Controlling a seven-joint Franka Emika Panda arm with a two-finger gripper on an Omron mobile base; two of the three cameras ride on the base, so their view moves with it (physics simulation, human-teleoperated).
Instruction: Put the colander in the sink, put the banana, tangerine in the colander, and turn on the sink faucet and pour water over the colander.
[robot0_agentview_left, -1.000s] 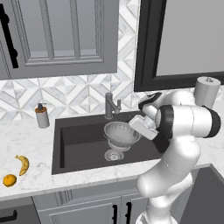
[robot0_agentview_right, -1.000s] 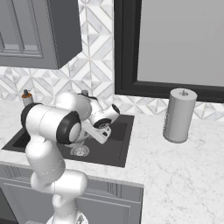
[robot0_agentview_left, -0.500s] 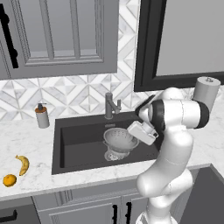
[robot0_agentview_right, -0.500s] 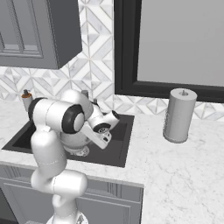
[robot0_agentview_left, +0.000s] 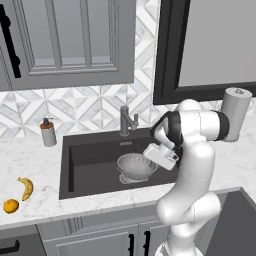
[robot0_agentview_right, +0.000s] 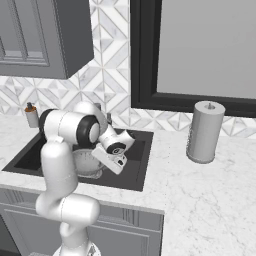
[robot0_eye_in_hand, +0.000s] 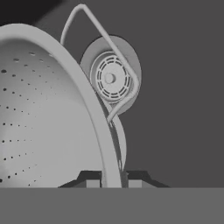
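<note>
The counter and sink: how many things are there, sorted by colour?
Yellow: 1, banana
Orange: 1, tangerine
Silver-grey: 2, colander, paper towel roll
Grey-and-brown: 1, soap dispenser
Dark grey: 1, faucet
Total: 6

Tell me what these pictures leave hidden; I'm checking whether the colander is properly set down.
- Left base view: the colander's right rim, behind the arm's white hand.
- Right base view: most of the colander and the sink faucet, behind the arm.
- Hand view: the claw tips, clamped on the rim, are in view near the bottom edge; whether the colander rests on the sink floor is unclear.
</note>
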